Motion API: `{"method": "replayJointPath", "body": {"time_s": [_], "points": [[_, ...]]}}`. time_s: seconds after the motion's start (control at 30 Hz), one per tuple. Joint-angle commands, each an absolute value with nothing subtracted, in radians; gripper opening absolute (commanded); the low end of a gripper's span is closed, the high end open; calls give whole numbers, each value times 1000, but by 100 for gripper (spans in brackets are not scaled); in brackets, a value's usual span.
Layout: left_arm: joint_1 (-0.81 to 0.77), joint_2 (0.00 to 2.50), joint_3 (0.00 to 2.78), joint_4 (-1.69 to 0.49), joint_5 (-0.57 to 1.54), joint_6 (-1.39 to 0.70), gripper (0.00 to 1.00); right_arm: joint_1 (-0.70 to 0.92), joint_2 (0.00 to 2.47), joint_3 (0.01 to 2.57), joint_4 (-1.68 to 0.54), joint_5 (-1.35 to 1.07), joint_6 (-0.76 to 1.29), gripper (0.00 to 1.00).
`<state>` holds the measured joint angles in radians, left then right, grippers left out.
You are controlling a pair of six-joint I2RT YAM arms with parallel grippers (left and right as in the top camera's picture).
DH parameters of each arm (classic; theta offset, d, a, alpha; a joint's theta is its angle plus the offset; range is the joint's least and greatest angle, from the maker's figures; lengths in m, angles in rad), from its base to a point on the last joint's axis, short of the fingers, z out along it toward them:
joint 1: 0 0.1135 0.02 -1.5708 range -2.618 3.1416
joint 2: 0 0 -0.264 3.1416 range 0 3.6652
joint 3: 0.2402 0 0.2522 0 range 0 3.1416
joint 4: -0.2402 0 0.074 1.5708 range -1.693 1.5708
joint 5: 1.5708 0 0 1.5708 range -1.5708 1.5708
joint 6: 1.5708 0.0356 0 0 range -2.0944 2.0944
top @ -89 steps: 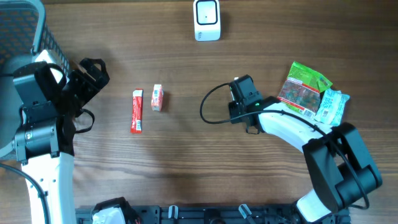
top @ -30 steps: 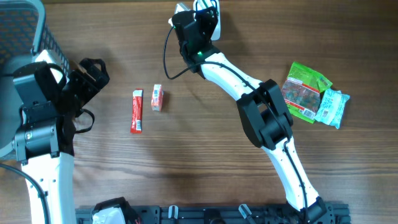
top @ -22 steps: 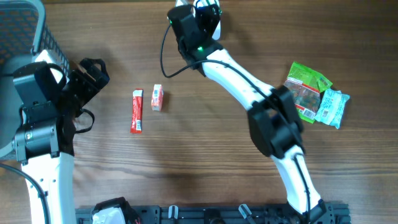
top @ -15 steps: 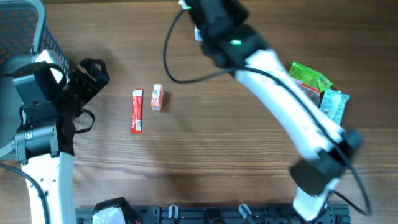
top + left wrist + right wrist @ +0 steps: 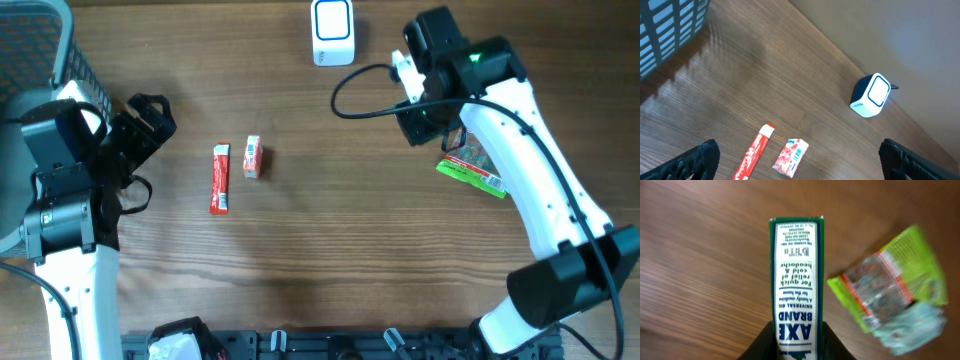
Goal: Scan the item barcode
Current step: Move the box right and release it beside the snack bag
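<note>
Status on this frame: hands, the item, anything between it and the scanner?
Left hand open, beside the basket. Right hand shut on green-and-white box, right of the scanner in the overhead view. Nothing lies between them.

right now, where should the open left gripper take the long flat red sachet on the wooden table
Pinch the long flat red sachet across its narrow width, coming straight down. It lies flat, so only its long edges oppose. Probably favour the end away from the small red and white carton beside it, for finger room.
</note>
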<state>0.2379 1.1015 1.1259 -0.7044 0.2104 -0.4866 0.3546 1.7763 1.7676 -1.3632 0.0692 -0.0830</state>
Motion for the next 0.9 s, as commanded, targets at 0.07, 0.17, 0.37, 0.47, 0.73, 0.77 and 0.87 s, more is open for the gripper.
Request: {"method": "replayJointPath", "body": {"time_s": [0.07, 0.17, 0.37, 0.47, 0.73, 0.77, 0.87], "points": [[244, 1100, 1127, -701, 212, -475, 100, 283, 1796, 1491, -1180, 43, -42, 15], [244, 1100, 1127, -701, 212, -475, 100, 259, 1796, 1425, -1126, 142, 9, 15], [244, 1100, 1127, -701, 212, -475, 100, 198, 1796, 1406, -1063, 287, 144, 15], [244, 1100, 1127, -701, 212, -475, 100, 173, 1796, 1406, -1063, 287, 161, 15], [244, 1100, 1127, -701, 212, -475, 100, 152, 1796, 1398, -1066, 310, 161, 28], [244, 1100, 1127, -701, 212, -475, 100, 152, 1796, 1398, -1065, 330, 170, 28], [244, 1100, 1127, -701, 212, -475, 100, 140, 1796, 1398, -1064, 393, 245, 28]]}}
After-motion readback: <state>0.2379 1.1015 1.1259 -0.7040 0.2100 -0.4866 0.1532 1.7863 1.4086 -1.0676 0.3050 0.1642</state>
